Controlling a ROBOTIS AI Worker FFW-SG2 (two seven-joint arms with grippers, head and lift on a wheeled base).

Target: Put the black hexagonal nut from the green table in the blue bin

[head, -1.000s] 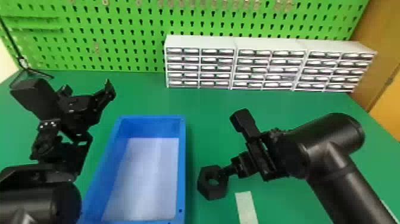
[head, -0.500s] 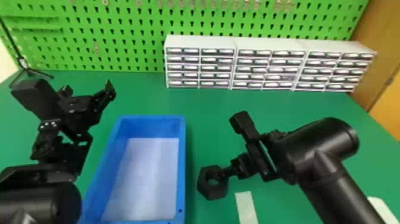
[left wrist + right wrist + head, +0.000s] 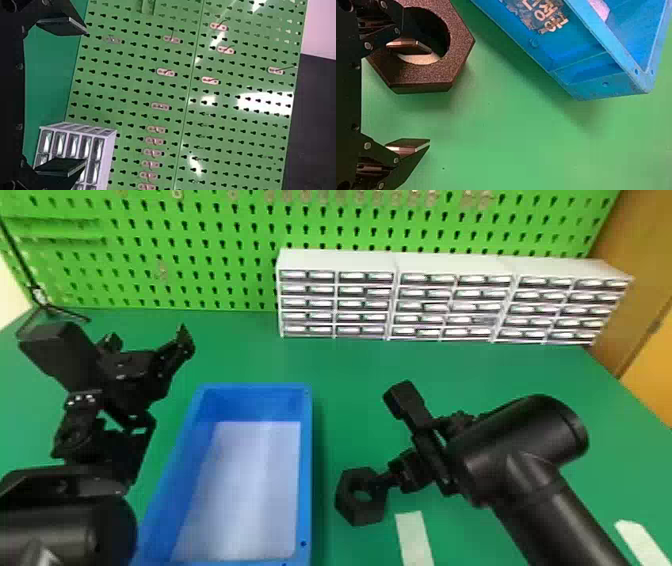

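Can make out at left, above the green tabletop [image 3: 350, 375], the left gripper [image 3: 149, 338], with fingers well apart; then, in the middle, the blue bin [image 3: 306, 470]. Just right of that, can see the black hexagonal nut [image 3: 350, 509], beside the right gripper [image 3: 392, 479], with fingers also apart, one at the hole. Cannot tell whether over or inside. Farther back, can spot white drawer units [image 3: 392, 292].

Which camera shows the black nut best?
The right wrist view: the nut is big there, with flat sides and a round hole, though partly cut off. The head view shows it smaller, beside the blue bin.
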